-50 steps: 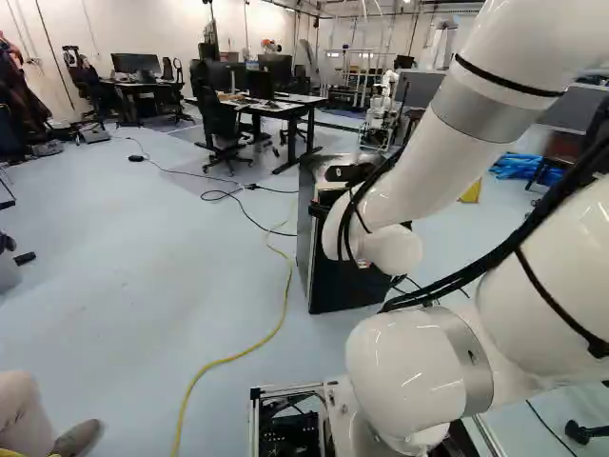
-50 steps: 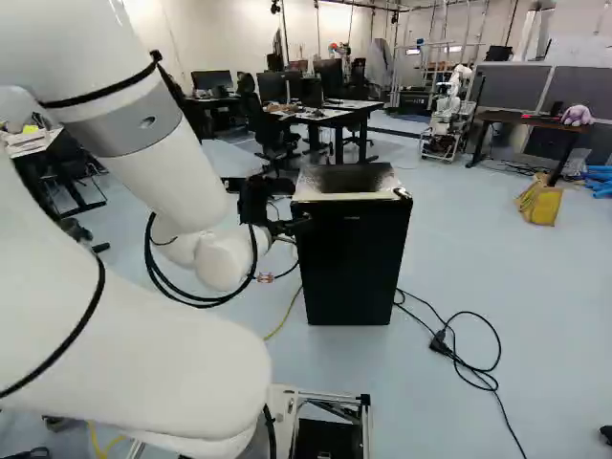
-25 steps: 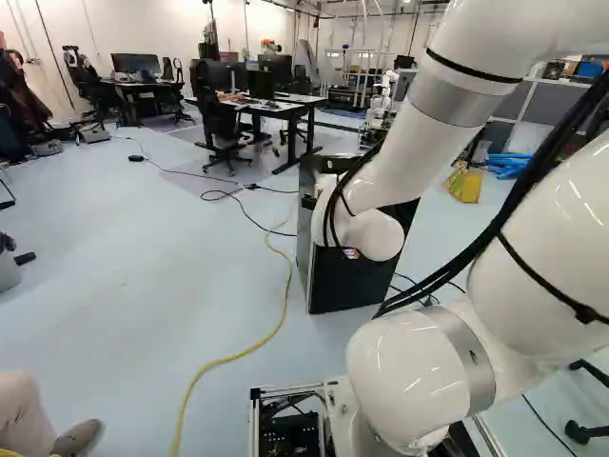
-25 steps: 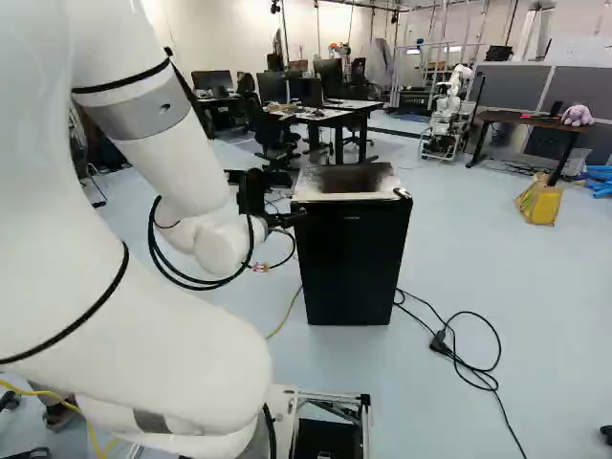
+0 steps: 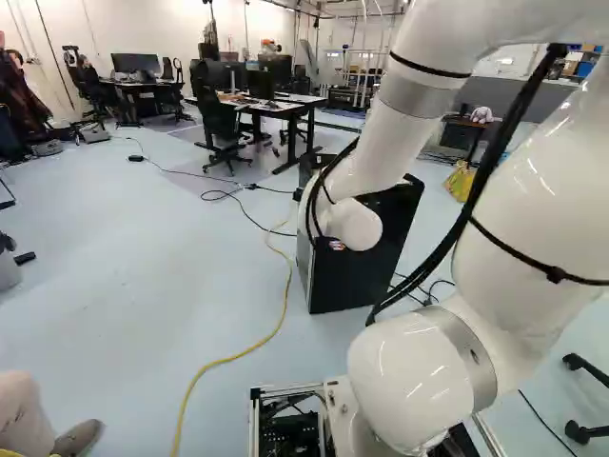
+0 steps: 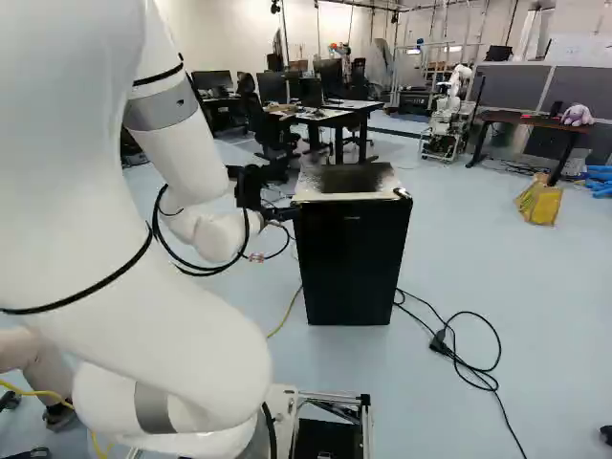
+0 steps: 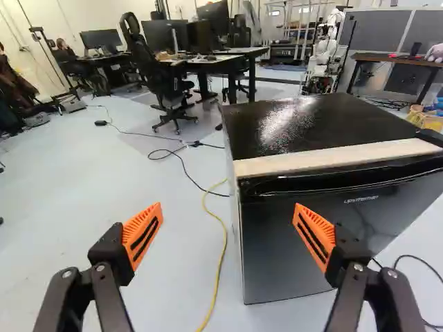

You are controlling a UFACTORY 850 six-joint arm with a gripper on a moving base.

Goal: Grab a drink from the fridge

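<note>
Fridge [image 7: 325,121] — black, shut, at one o'clock from gripper [image 7: 228,214]; fingers [image 7: 143,234] wide apart, gripping nothing. Door [image 7: 277,256] likely seal-stiff, slippery; best hold: upper lip [image 7: 332,183], nine-o'clock end. Drink unseen — presumably inside.

Black fridge [image 6: 351,258], orange pads [image 7: 142,235], yellow cable [image 7: 219,266]

I'm looking out over pale blue-grey floor [image 5: 124,276], a yellow cable [image 5: 225,359] curving across it. Over at the left of my left base view there's a whitish wall [image 5: 162,24]; further in, a black office chair [image 7: 163,86] by a desk [image 6: 352,105] carrying monitors [image 5: 261,86]. And to the right of my right base view, grey partitions [image 6: 512,86] stand behind a dark-topped table [image 6: 531,120].
</note>
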